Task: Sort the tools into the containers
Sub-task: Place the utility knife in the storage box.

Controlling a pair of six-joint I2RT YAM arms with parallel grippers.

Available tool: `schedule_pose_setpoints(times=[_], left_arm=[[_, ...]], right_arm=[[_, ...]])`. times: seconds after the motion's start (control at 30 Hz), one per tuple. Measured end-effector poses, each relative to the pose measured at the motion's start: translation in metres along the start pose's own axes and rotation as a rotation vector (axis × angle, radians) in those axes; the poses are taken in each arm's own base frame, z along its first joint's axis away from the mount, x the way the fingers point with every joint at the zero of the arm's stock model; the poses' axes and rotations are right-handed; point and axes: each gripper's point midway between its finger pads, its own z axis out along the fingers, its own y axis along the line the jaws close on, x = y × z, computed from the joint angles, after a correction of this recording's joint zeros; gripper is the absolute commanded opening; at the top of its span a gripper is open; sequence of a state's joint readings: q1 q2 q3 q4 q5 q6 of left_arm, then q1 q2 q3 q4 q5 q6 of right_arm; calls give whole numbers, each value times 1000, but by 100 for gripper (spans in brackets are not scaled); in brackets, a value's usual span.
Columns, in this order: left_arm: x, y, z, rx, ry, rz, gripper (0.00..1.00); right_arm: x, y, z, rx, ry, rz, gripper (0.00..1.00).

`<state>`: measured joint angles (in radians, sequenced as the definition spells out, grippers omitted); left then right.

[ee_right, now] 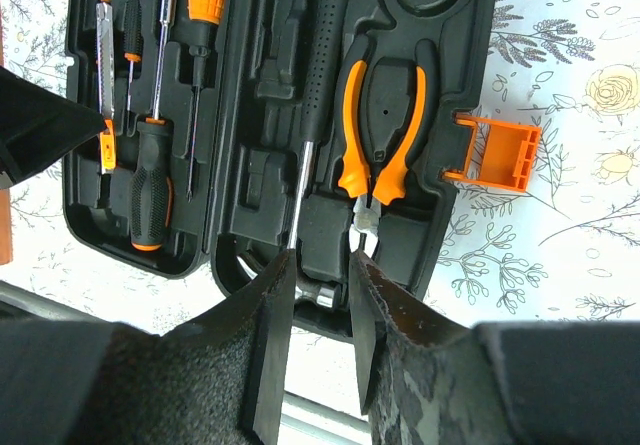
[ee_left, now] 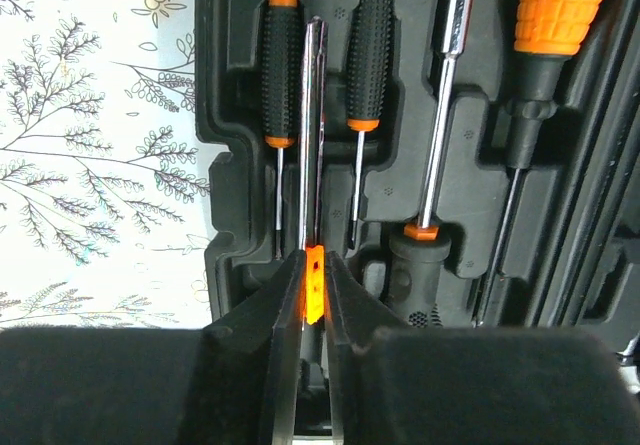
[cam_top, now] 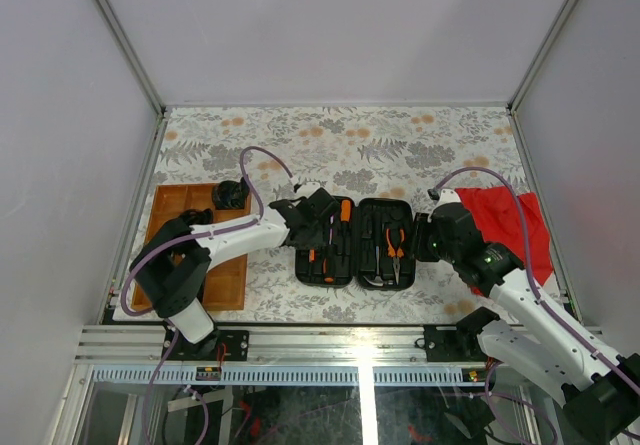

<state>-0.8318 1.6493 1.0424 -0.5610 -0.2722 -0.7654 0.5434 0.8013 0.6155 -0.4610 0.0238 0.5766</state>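
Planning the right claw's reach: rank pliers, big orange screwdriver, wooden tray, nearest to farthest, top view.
1. Pliers, right half of the case, beside the right claw.
2. Big orange screwdriver, case's left half.
3. Wooden tray, far left.

From above and behind the arm bases we look down on the whole surface (cam_top: 400,135) from well away, the open tool case (cam_top: 362,215) small at its middle. Our left wrist view looks along the left fingers (ee_left: 285,305), very close over the case's left half. Our right wrist view, past the right fingers (ee_right: 265,345), sits farther back and takes in both halves. All three share the case.
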Motion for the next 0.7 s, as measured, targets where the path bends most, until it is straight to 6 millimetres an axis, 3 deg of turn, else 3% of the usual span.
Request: schedule_pose_setpoints(times=[0.23,0.43,0.7], left_arm=[[2,-6,-4,-1,-5,17,24],[11,-8,-4,-31,-4,41,24],[21,6,6,-141,7,78,23]], right_arm=[[1,1,1,-7,6,0,35],[4,0,2,-3,17,0,35],[7,-1,3,-4,26,0,35]])
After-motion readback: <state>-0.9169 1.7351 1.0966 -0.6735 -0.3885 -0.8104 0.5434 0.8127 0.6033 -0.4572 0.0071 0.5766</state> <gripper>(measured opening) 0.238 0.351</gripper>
